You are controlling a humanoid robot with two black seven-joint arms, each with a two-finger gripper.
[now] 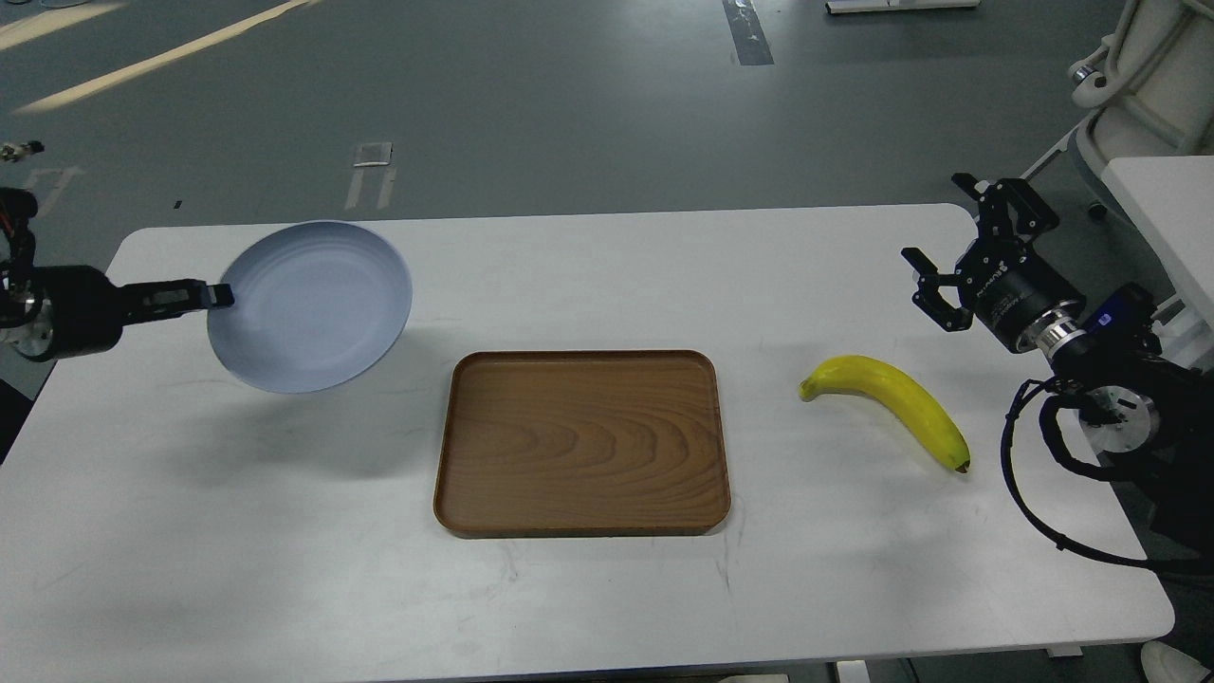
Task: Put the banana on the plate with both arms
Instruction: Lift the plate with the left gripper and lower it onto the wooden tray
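- The left arm reached in level from the left edge, and its left gripper (pixel 220 296) was closed on the near-left rim of the plate (pixel 313 304).
- The plate was held off the table (pixel 607 588), tilted so its pale inner face turned toward the camera, with its shadow lying on the white top below and to the right.
- The right arm came in from the right edge, bent at the wrist; its right gripper (pixel 944 251) hung above the table with both fingers spread wide and nothing between them.
- The banana (pixel 892 403) lay flat on the table, below and left of the right gripper and apart from it, its dark tip toward the near right.
- A wooden tray (pixel 582 442) sat at the table's middle, between plate and banana, touching neither.
- Bare table showed on both sides of the tray and along the near edge; the banana lay near the right edge.
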